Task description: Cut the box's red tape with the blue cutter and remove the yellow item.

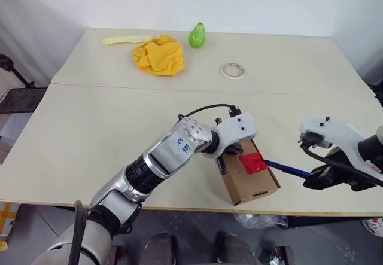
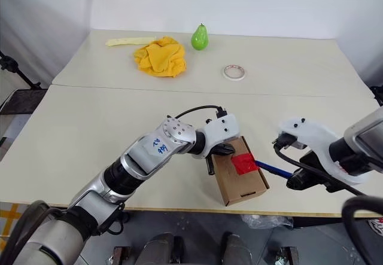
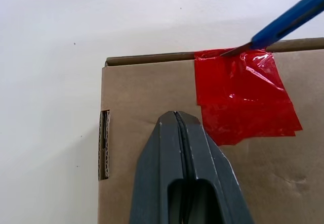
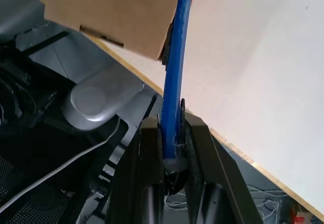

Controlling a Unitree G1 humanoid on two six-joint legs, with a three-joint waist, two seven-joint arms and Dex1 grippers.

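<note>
Left eye view: box (image 1: 251, 178) lying near the front edge of the table (image 1: 90, 139), its far end hidden under the left claw (image 1: 230, 152). Red tape (image 1: 254, 164) on top, just beside that claw. Cutter (image 1: 287, 168) reaching from the right claw (image 1: 316, 180) to the tape's edge; its rear end lost inside the dark fingers. Right claw hard to make out there, partly covered by its white housing and cut by the frame edge. Further back, well apart: yellow cloth (image 1: 159, 55), pale strip (image 1: 125, 39), green pear (image 1: 197, 35), tape roll (image 1: 233, 70).

Right eye view: same layout; box edge nearest the left claw hidden by the wrist.

Left wrist view: left fingers (image 3: 172, 158) pressed together, nothing between them, lying on the brown lid. Wrinkled tape just past the fingertips, wrapped over the far lid edge. Cutter tip touching the tape at that edge; cutter body cut off by the frame corner.

Right wrist view: right fingers (image 4: 200, 148) clamped narrowly on the cutter shaft, which runs up past the box's corner. Tip out of frame; only a sliver of tape visible. Box contents hidden throughout.
</note>
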